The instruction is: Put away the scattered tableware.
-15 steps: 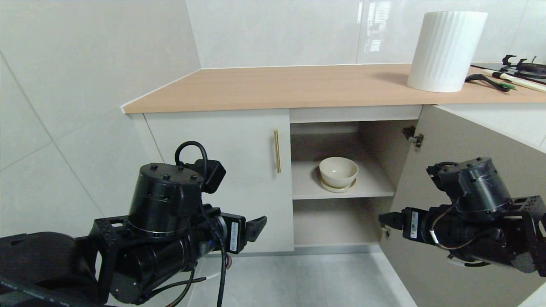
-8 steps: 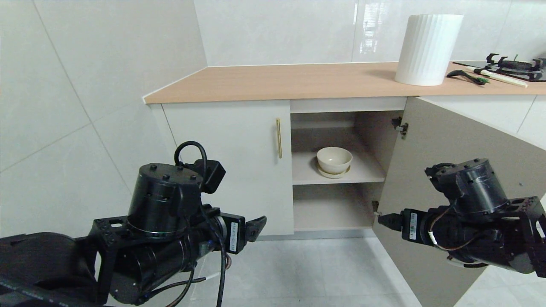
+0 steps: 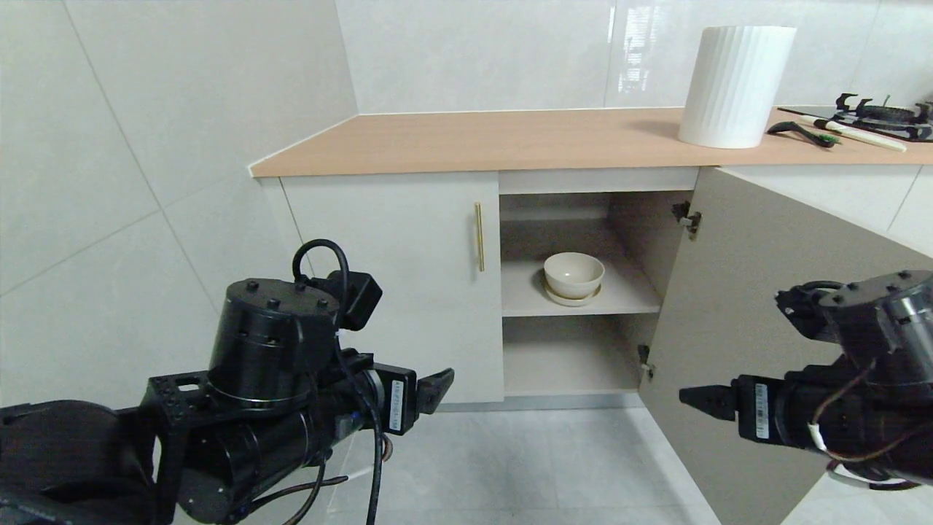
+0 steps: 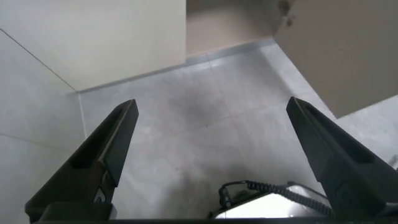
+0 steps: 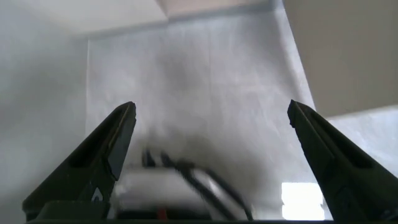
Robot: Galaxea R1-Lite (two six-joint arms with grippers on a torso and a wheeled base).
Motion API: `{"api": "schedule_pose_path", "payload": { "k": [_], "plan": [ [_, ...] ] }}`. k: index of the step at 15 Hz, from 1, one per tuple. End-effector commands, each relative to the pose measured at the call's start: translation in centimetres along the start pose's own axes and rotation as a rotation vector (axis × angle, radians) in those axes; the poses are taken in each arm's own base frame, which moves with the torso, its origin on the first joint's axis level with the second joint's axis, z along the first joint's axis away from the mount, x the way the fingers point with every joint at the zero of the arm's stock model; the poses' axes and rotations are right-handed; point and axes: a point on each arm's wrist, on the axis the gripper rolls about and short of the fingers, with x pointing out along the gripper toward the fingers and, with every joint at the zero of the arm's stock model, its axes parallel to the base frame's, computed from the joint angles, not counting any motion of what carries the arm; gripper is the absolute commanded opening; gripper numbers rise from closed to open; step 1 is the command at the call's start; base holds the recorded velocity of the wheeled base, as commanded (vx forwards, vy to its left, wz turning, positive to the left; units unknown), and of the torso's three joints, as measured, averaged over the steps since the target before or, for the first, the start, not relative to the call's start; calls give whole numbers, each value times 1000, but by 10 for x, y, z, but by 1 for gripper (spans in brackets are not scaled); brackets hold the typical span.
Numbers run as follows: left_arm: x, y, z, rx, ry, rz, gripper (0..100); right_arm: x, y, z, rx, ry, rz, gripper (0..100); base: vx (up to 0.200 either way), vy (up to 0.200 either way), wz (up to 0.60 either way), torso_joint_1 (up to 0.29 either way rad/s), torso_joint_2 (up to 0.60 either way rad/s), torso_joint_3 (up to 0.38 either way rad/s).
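Bowl (image 3: pixel 574 272) atop a mostly hidden saucer (image 3: pixel 576 300) on the cabinet shelf (image 3: pixel 630 297).

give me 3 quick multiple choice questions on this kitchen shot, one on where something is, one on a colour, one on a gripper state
1. Where is the bowl?
A. on the floor
B. on the upper shelf of the open cabinet
C. on the lower shelf

2. What colour is the ribbed container?
A. white
B. black
C. red

3. What state is the left gripper in?
A. shut on a spoon
B. open and empty
C. shut on a cup

Answers:
1. B, the bowl sits inside the cabinet on the higher of the two shelves.
2. A, its ribbed side is plain white.
3. B, its fingers stand wide apart with nothing between them.
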Motion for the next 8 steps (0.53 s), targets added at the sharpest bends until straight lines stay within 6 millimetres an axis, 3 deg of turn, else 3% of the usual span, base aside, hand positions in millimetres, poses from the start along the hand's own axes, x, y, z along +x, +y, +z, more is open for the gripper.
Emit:
{"api": "schedule_pose_path", "payload": {
  "k": [1, 5, 8],
  "plan": [
    [-5, 1, 3, -6, -19, -5, 100, -50, -19, -8, 5, 16, 86, 100, 0, -200, 0, 2, -2, 7],
    [-5, 1, 3, -7, -16, -5, 100, -79, -38, -25, 25, 86, 85, 100, 0, -200, 0, 2, 4, 1],
    [-4, 0, 3, -7, -16, -6, 100, -83, -46, -35, 53, 111, 59, 100, 0, -200, 0, 1, 4, 2]
  ]
}}
